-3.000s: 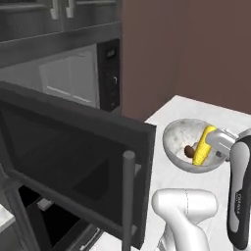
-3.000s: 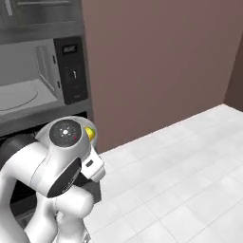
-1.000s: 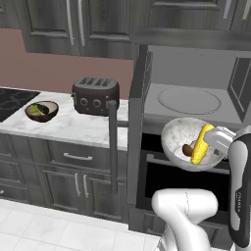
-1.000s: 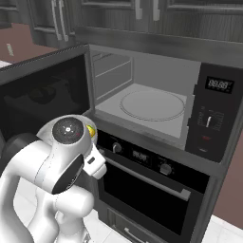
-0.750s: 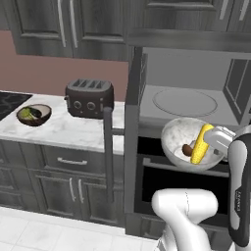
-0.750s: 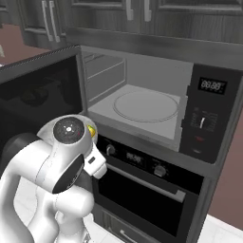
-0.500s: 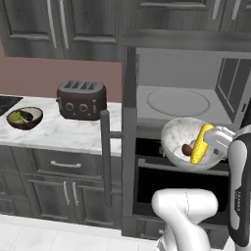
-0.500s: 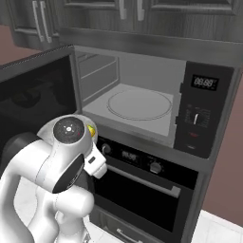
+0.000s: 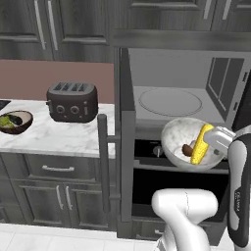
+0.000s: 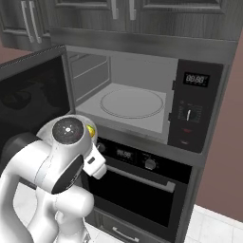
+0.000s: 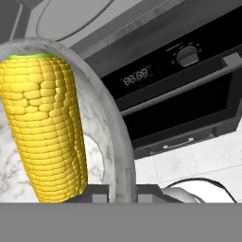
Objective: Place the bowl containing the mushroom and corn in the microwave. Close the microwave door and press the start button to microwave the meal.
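Since three seconds earlier the base had swung round from the bare wall on the right to face the microwave (image 10: 142, 102) squarely, so the whole scene shifted in both base views; the bowl (image 9: 192, 143) kept its place against the arm throughout.

From the left, the bowl hung in the air in front of the open cavity, below the level of the round turntable (image 9: 170, 101) and above the black oven (image 10: 142, 185) under it. It was outside the microwave, near its front edge. The corn (image 9: 201, 143) lay across the bowl's right half, one end against the rim by the hand, and the mushroom (image 9: 187, 149) sat just beside it, near the middle of the bowl.

The fingers (image 11: 122, 193) were closed narrow on the bowl's rim at its right side; in the hand view the rim ran straight down between the two dark tips, with the corn lying just beside it on the inner side.

The microwave door (image 9: 125, 132) stood swung wide open to the left, edge-on in the left view, its long bar handle (image 9: 103, 162) upright in front of it. From the right, its dark glass faced the cavity.

On the worktop (image 9: 59, 138) left of the door stood a dark toaster (image 9: 72, 101), and farther left a brown bowl (image 9: 14, 121) with green food in it.
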### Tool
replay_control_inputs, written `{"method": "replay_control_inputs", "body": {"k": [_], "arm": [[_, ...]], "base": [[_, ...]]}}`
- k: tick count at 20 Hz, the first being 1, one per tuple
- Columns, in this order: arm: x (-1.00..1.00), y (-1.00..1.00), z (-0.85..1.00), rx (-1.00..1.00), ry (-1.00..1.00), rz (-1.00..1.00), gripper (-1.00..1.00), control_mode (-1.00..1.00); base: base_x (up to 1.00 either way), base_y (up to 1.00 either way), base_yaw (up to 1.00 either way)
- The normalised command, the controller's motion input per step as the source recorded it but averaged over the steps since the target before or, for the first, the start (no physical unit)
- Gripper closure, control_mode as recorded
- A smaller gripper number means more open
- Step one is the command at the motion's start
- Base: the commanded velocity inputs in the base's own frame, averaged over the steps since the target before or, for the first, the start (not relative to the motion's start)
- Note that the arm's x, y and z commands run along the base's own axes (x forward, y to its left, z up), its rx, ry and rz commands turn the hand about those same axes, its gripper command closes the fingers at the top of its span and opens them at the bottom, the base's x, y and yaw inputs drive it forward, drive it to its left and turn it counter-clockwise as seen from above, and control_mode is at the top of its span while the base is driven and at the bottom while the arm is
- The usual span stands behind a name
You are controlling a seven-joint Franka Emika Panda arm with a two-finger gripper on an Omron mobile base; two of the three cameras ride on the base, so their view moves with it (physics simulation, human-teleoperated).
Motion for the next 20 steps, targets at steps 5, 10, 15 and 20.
{"method": "replay_control_inputs", "body": {"k": [5, 10, 15, 20], "arm": [[0.07, 0.0, 0.0, 0.0, 0.0, 0.0, 1.0, -1.0], [0.47, 0.0, 0.13, 0.01, 0.0, -0.04, 1.0, -1.0], [0.44, -0.15, 0.18, 0.02, 0.0, -0.08, 1.0, -1.0], [0.47, -0.27, 0.03, 0.02, 0.0, -0.08, 1.0, -1.0]], "base": [[0.0, 0.0, 0.0], [0.0, 0.0, 0.0], [0.0, 0.0, 0.0], [0.0, 0.0, 0.0]]}}
